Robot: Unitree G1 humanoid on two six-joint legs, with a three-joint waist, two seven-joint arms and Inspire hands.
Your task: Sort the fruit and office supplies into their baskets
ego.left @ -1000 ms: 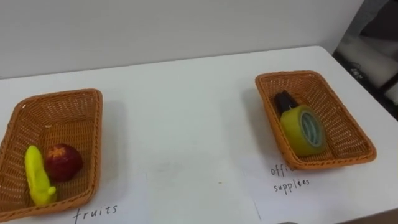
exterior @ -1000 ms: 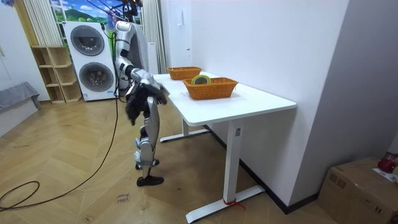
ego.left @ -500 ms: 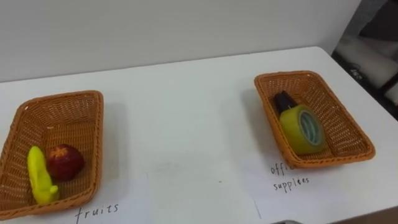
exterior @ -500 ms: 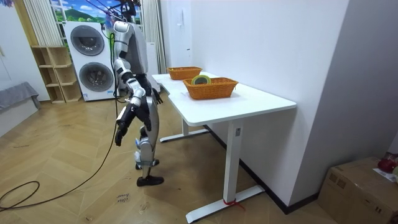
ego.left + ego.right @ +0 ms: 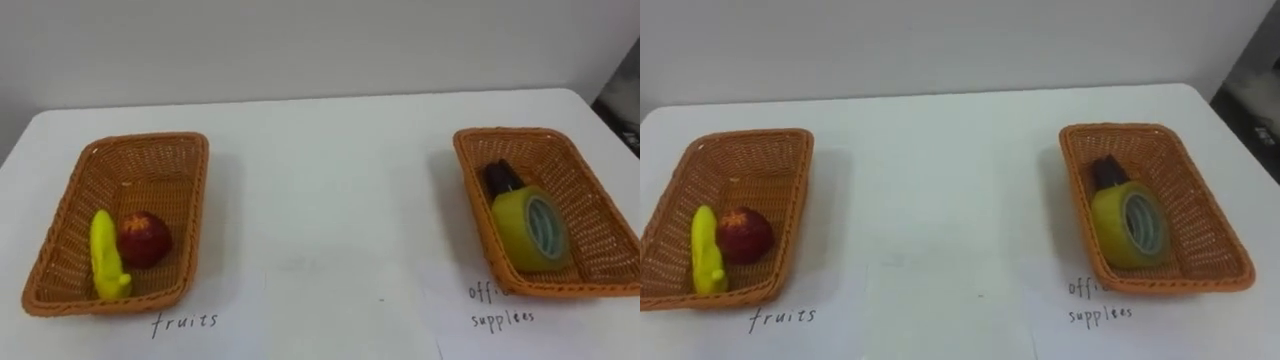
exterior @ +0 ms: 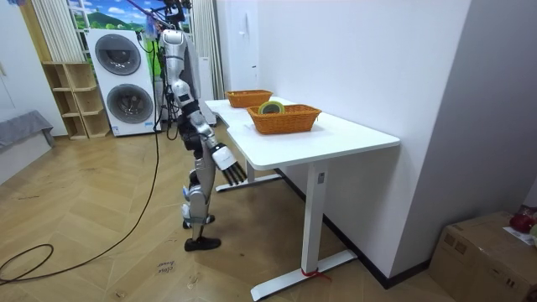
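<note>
On the white table stand two woven baskets. The left basket, by a paper marked fruits, holds a yellow banana and a red apple side by side. The right basket, by the office supplies label, holds a yellow-green tape roll and a dark object behind it. In the room view I stand at the table's long edge, and my right hand hangs below the tabletop with straight fingers, holding nothing.
The table's right edge lies just past the office basket. A wide bare stretch of tabletop separates the two baskets. In the room view, washing machines and a shelf stand behind me on the wooden floor.
My right arm has swung down from table height and now hangs beside my hip. The eye view has shifted with my head. The baskets and their contents lie as before.
</note>
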